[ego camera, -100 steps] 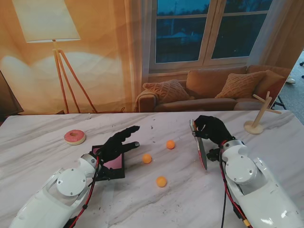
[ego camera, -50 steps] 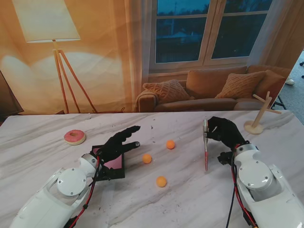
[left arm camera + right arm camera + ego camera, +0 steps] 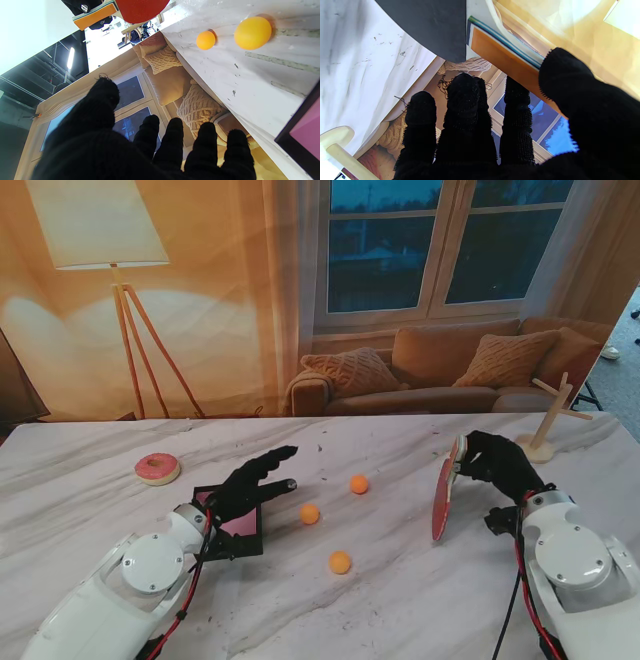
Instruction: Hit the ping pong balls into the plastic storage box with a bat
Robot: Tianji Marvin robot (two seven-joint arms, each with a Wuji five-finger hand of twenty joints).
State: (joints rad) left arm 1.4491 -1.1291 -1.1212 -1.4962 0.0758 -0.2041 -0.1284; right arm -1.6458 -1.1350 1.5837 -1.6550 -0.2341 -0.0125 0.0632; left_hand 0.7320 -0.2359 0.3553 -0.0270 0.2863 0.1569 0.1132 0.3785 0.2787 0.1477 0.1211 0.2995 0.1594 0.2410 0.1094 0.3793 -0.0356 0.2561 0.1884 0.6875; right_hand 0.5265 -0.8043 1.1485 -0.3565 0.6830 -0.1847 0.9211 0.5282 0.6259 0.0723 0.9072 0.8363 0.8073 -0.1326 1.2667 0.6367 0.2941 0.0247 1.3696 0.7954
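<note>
Three orange ping pong balls lie mid-table: one farthest, one in the middle, one nearest me. Two balls show in the left wrist view. My right hand is shut on the bat's handle, with the red blade hanging toward the table, right of the balls. My left hand hovers open, fingers spread, over a black-rimmed box with a pink floor at the left. The bat also shows in the left wrist view.
A pink doughnut lies at the far left of the marble table. A wooden peg stand sits at the far right edge, just beyond my right hand.
My right hand has swung the bat to the right, away from the balls, and the blade has turned to show its red face. The left hand and the balls have stayed put.
</note>
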